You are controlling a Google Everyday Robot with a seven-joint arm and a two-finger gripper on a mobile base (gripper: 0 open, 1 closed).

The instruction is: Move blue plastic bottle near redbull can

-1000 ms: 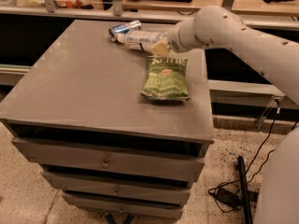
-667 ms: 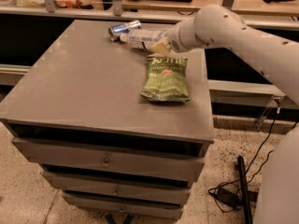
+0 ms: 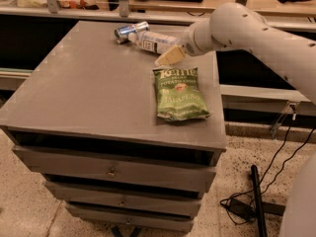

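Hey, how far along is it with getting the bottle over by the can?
Mostly done, it seems: the bottle lies on its side at the back of the table, its white cap right by the can. In hand: the gripper is at the bottle's other end, near the chip bag. Left: probably only backing the arm away.

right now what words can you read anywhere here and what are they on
"KETTLE": top of the green chip bag
"JALAPENO": lower on the same bag; its smaller lines are blurred
blue plastic bottle label: too small to read
redbull can: nothing legible
gripper, at the bottle's base end: no text
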